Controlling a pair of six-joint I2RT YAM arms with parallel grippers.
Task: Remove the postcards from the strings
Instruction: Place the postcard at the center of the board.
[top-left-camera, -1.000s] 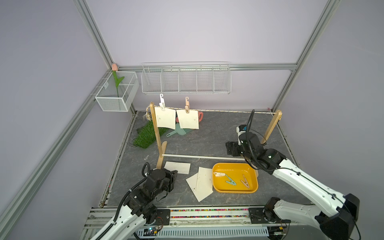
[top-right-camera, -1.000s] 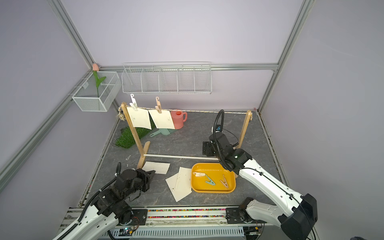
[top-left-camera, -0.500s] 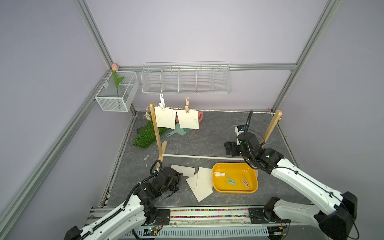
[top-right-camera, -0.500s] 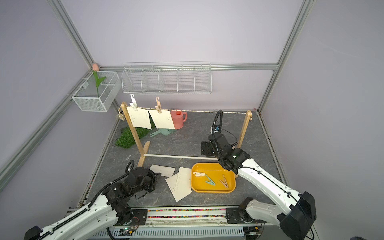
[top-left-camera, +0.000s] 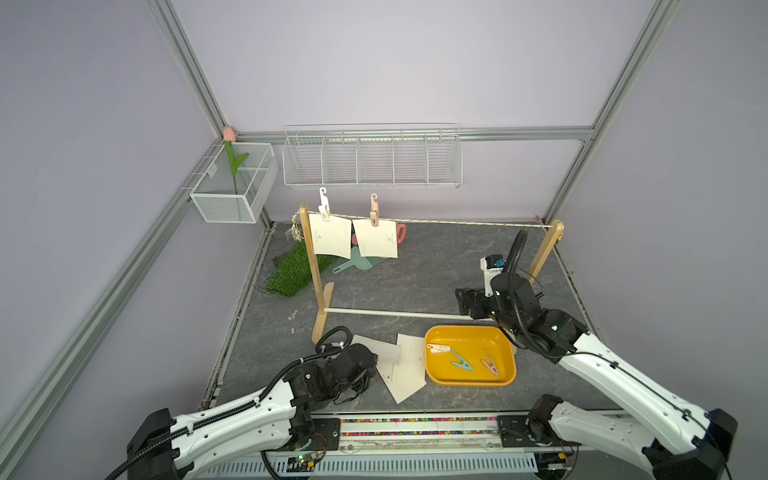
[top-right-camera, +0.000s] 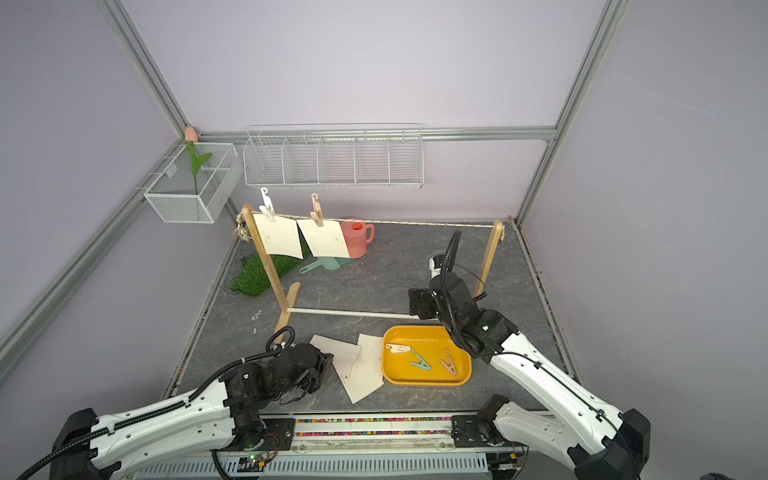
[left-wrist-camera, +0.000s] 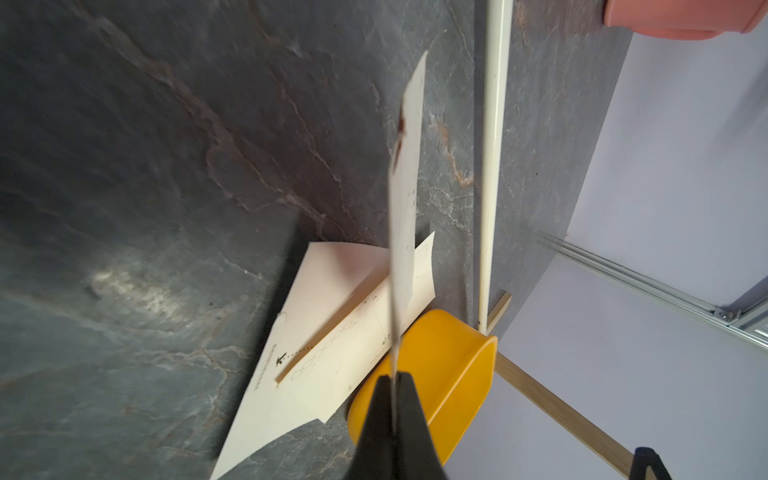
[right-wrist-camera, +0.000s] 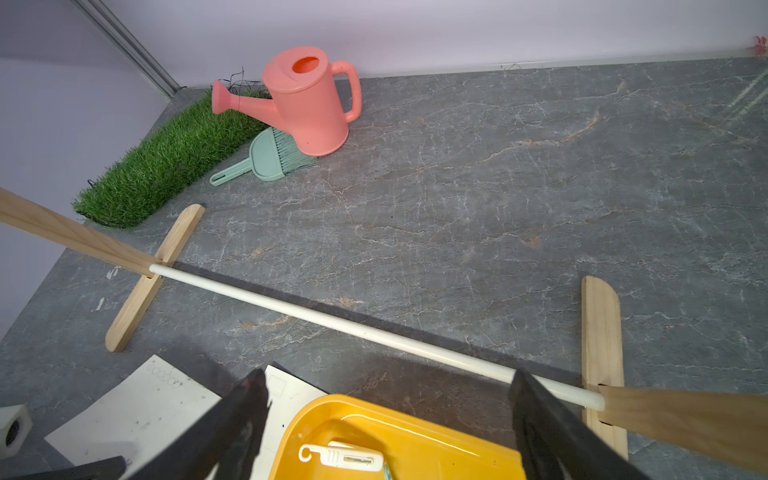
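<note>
Two postcards hang from the string at the frame's left end, pegged by a white peg and a pink peg. My left gripper is shut on the edge of a third postcard, held edge-on low over the table. In a top view that held postcard reaches over two loose postcards lying left of the yellow tray. My right gripper stands wide open and holds nothing, above the tray's back rim near the white rod.
The yellow tray holds three pegs. The wooden frame's posts and feet stand mid-table. A pink watering can, a green brush and a grass mat sit at the back left. Wire baskets hang on the wall.
My left arm has moved right with the postcard, bringing it over the loose postcards beside the tray. My right gripper has opened a little wider and shifted slightly right.
</note>
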